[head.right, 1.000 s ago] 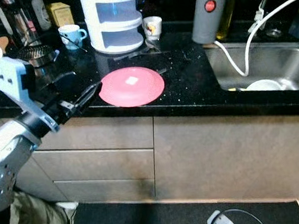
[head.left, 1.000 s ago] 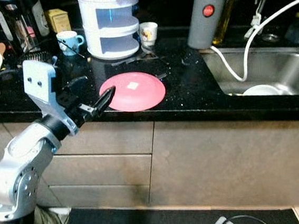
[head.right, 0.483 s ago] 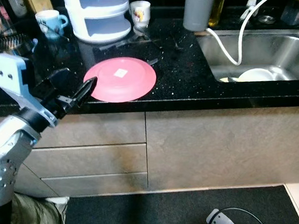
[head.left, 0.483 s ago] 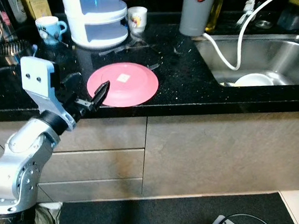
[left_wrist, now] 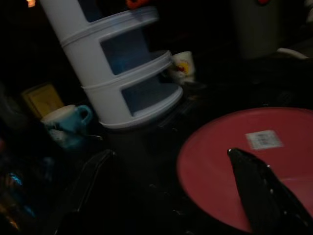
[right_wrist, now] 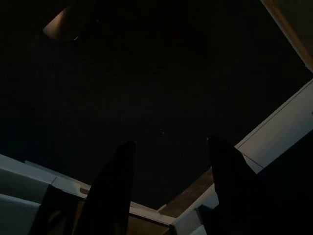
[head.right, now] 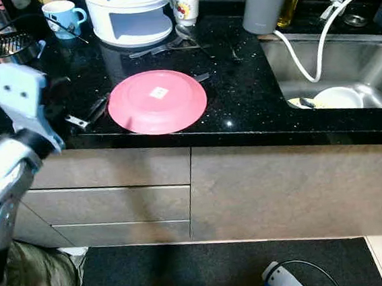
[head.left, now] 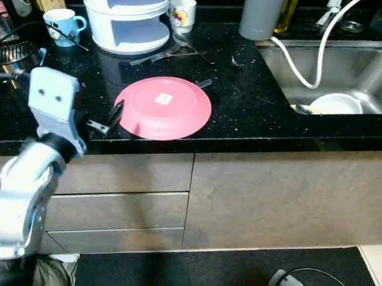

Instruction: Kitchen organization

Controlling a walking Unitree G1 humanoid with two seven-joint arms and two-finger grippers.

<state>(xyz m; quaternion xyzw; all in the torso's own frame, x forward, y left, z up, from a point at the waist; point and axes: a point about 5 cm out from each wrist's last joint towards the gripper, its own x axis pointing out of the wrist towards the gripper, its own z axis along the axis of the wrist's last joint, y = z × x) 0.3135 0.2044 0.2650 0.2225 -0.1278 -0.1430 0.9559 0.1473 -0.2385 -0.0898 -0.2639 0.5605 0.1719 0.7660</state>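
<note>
So the worktop (head.left: 256,120) is glossy black stone with little white flecks, sitting over flat beige-grey drawer fronts. Smack in the middle is a round pink plate (head.left: 164,107), matte plastic by the look of it, lying flat near the front edge with a small white square sticker at its centre.

At 12 o'clock from the plate stands a white tiered plastic organizer (head.left: 129,17) with rounded shelves; can't tell what's in it. At 11 o'clock there's a blue mug (head.left: 61,23), and at 1 o'clock a small white cup with a cartoon print (head.left: 183,14). A few dark utensils (head.left: 168,50) lie scattered between organizer and plate. Further toward 2 o'clock is a grey cylinder with a red button (head.left: 269,3).

Over at 3 o'clock is the stainless sink (head.left: 367,75), with a white bowl (head.left: 335,104) in it and a white hose (head.left: 306,71) drooping into the basin.

The silver left arm comes in bent from 8 o'clock, and the left tool (head.left: 112,117) hovers above the worktop at the plate's 9 o'clock rim, fingers spread apart, gripping nothing. In the right wrist view, the right tool (right_wrist: 168,191) hangs in the dark, fingers apart and empty.
</note>
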